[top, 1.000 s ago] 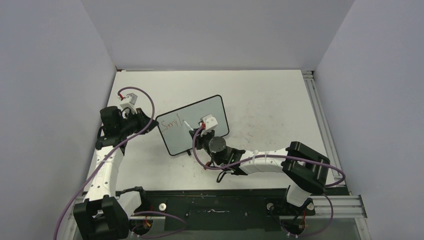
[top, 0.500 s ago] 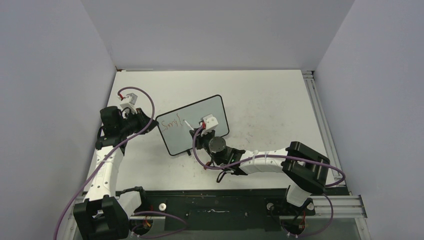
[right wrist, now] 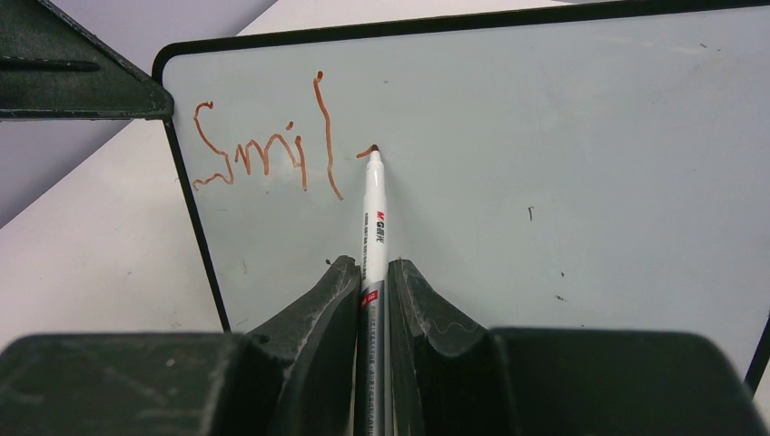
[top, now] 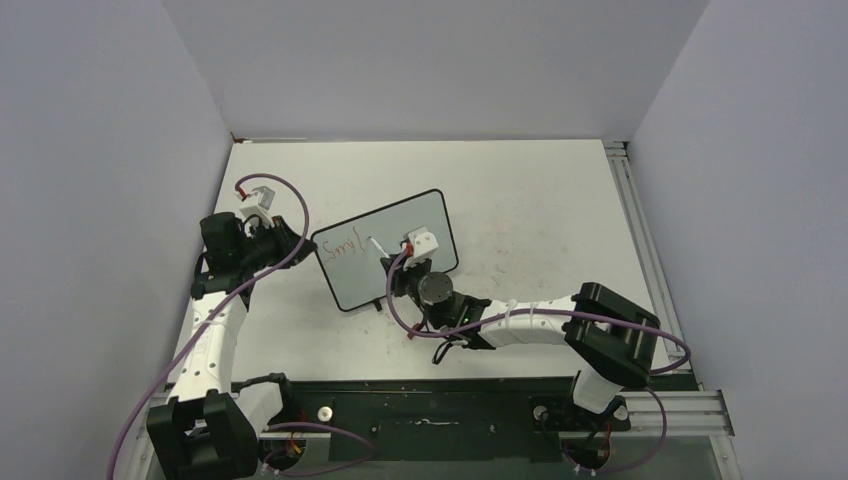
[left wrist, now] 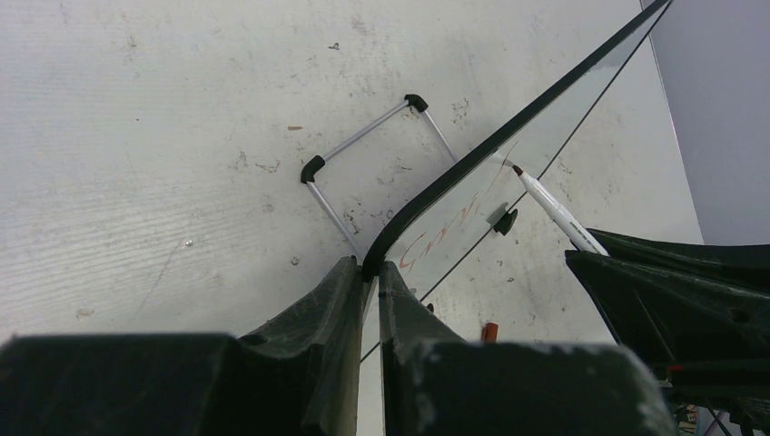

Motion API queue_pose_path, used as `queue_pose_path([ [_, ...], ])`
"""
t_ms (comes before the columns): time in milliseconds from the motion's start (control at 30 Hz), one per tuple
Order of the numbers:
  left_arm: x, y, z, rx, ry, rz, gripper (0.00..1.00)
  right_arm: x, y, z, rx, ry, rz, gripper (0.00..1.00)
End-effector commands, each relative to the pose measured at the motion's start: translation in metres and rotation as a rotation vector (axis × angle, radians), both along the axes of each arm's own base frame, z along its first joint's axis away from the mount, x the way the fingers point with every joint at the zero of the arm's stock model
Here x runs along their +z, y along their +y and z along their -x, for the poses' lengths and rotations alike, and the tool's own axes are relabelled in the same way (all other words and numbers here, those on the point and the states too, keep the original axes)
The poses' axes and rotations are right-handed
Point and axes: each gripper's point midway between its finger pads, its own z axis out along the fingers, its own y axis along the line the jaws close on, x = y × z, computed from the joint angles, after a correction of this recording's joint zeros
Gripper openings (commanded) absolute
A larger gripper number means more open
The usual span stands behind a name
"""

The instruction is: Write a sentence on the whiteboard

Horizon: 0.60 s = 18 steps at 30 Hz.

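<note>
Between the jaws of the right gripper (right wrist: 370,270), pinched tight, sits a white marker (right wrist: 374,213), its red tip touching the whiteboard (right wrist: 590,154) straight ahead of them. Just left of the tip, the sentence (right wrist: 263,150) reads "Smil" in red, with a short stroke at the tip itself. The left gripper (left wrist: 368,272) has its jaws closed narrowly on the board's rounded frame corner, the board standing on the table (left wrist: 136,118).

Table (top: 520,190): flat white rectangular top, scuffed and speckled. Carried one pale glossy black-framed whiteboard (top: 350,275), standing tilted near the centre.
</note>
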Motion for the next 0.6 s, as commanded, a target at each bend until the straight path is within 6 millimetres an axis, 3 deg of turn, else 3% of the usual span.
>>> queue_pose_path([
  [0,0.01,-0.002,-0.003,-0.017,-0.024,0.006,0.08,0.033,-0.002,-0.015,-0.039,-0.046,-0.079,0.05],
  [300,0.01,-0.002,-0.003,-0.018,-0.023,0.007,0.08,0.037,0.011,-0.016,0.0,-0.059,-0.068,0.05],
  [567,0.01,-0.002,-0.003,-0.019,-0.023,0.007,0.08,0.025,0.017,-0.01,0.038,-0.039,-0.05,0.05],
])
